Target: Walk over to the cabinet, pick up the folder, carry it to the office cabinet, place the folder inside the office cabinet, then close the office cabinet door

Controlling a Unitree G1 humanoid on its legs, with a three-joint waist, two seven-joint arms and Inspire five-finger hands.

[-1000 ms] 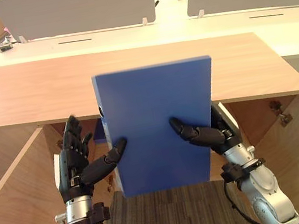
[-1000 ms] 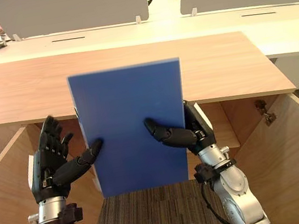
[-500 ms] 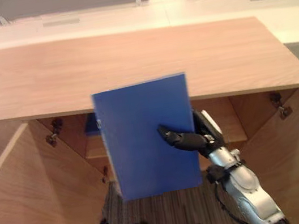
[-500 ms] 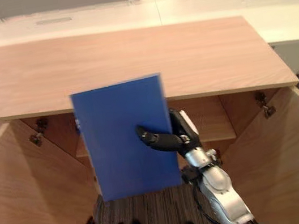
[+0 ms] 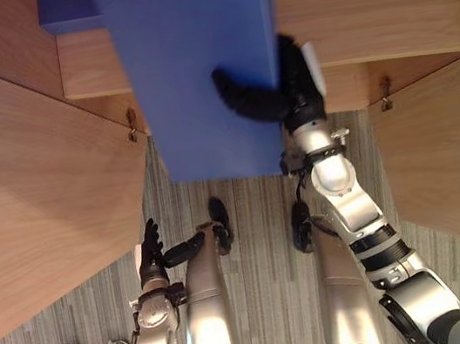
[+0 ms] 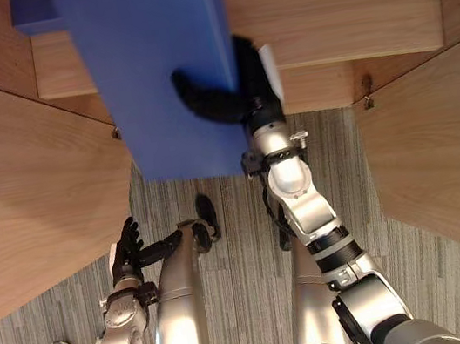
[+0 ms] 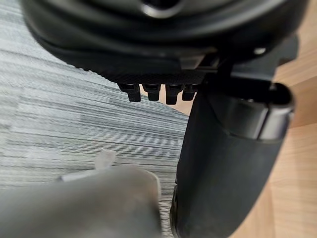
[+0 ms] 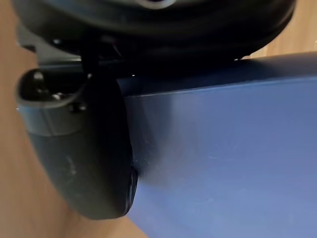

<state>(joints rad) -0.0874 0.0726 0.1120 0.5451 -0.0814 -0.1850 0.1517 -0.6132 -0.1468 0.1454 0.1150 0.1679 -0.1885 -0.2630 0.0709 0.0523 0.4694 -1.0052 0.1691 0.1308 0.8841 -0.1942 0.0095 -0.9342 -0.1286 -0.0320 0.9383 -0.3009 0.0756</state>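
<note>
With just the right hand clamped on 1 edge and the left hand hanging low, fingers loose, the blue folder before the cabinet shelf could swivel, slip or clip it.

2 silver-grey arms of rounded, glossy segments, black rings at the joints. The right arm ends in a dark right hand bearing a white side panel; the left arm, in a dark left hand. Black collars ring the 2 wrists.

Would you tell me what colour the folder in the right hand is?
The flat rectangular folder is plain blue, clearest in the left eye view.
</note>
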